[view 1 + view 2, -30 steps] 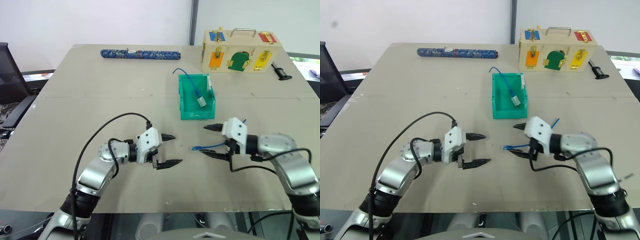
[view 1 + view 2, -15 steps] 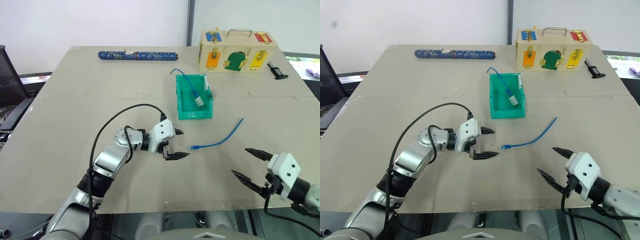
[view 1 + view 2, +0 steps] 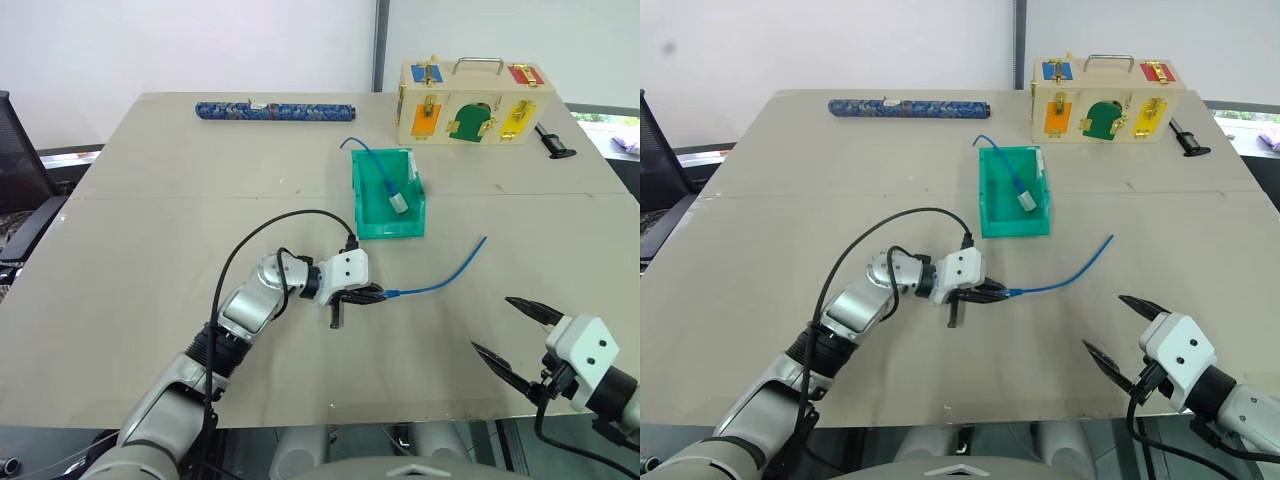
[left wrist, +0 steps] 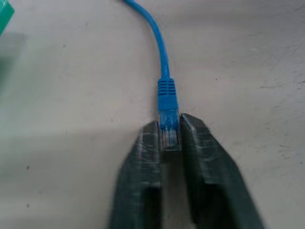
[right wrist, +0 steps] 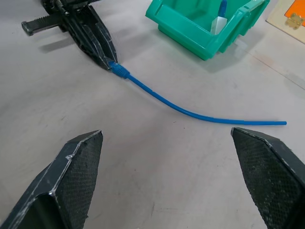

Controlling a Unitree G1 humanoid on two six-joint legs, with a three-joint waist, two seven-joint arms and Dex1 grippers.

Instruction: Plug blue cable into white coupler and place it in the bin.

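The blue cable (image 3: 440, 282) lies in a gentle curve on the table, right of centre. My left gripper (image 3: 375, 296) is shut on the cable's clear plug (image 4: 169, 130), which sits pinched between the two black fingertips. My right gripper (image 3: 492, 324) hangs open near the table's front right edge, well clear of the cable, with nothing between its fingers (image 5: 76, 171). The teal bin (image 3: 392, 230) stands just beyond the cable. The white coupler is in the bin.
Inside the bin lies a second blue cable ending in a pale block (image 3: 399, 201). A wooden box with coloured doors (image 3: 475, 100) stands at the back right, with a black tool (image 3: 553, 142) beside it. A blue patterned roll (image 3: 278, 109) lies at the back.
My left gripper moved right to the cable's end and shut on the plug. My right gripper drew back from the cable toward the front right edge, staying open.
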